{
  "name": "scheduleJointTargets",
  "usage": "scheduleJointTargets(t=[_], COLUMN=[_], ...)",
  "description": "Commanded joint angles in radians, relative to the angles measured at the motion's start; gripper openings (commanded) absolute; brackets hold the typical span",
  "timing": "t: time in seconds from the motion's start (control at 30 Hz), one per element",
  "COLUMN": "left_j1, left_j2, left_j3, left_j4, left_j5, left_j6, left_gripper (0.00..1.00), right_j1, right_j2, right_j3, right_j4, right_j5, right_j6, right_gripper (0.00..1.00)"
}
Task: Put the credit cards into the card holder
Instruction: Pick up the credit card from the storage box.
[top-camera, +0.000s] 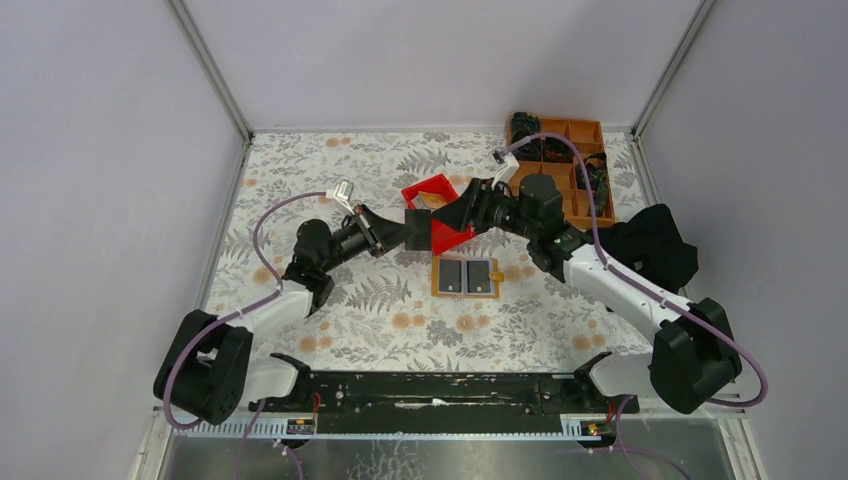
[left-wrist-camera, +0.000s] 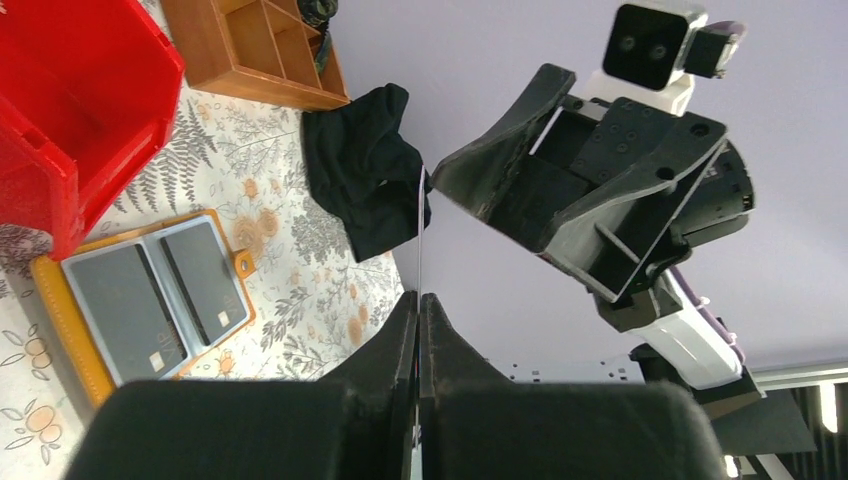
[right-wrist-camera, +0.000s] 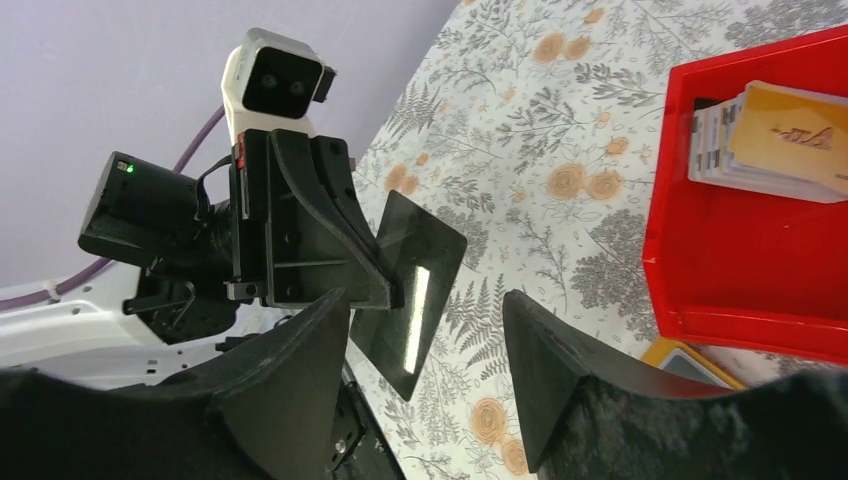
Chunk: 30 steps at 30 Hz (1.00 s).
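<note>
The left pincer (top-camera: 408, 228) is closed tight on a dark card (right-wrist-camera: 410, 290), gripping it by one edge so that most of the card sticks out past the fingertips, well above the floral tabletop (top-camera: 350, 310) and just beside the near-left corner of the red bin (top-camera: 440, 238). In the left wrist view this card shows only as a thin line, edge-on. The right pincer (right-wrist-camera: 425, 310) faces it from the other side with its jaws spread wide; in the right wrist view the free part of the card lies in the gap between the two fingers, and I cannot tell whether either finger touches it. A stack of cards (right-wrist-camera: 770, 135), the top one yellow, lies inside the red bin against its far wall. The card holder (top-camera: 467, 277) lies open and flat on the tabletop just in front of the bin, tan-orange at the border with two dark grey panels side by side facing up, and neither pincer touches it. A wooden compartment tray (top-camera: 565, 165) stands at the far right of the tabletop, and a black cloth (top-camera: 650, 245) lies crumpled at the right edge
</note>
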<state>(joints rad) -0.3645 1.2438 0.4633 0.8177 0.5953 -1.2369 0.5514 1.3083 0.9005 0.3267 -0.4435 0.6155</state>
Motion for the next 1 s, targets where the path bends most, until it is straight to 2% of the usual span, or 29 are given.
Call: scheduleJointTargets(t=[0.0, 0.3, 0.8, 0.9, 0.97], left_j1=[0.006, 0.006, 0.005, 0.006, 0.006], left_j2=[0.028, 0.101, 0.196, 0.206, 0.210], left_j3=[0.001, 0.018, 0.030, 0.027, 0.026], left_j4=[0.161, 0.267, 0.430, 0.446, 0.450], left_j5=[0.022, 0.039, 0.040, 0.041, 0.041], left_j6=[-0.060, -0.127, -0.229, -0.238, -0.240], left_gripper=[0.00, 0.00, 0.00, 0.00, 0.00], right_j1=[-0.002, -0.002, -0.002, -0.002, -0.002], right_j2=[0.025, 0.085, 0.136, 0.142, 0.151], right_j3=[-0.014, -0.026, -0.048, -0.048, -0.046], right_j4=[0.132, 0.214, 0.312, 0.320, 0.331], right_j5=[-0.085, -0.135, -0.177, -0.182, -0.191], right_j6=[0.076, 0.125, 0.189, 0.197, 0.210], right_gripper=[0.64, 0.57, 0.38, 0.22, 0.07])
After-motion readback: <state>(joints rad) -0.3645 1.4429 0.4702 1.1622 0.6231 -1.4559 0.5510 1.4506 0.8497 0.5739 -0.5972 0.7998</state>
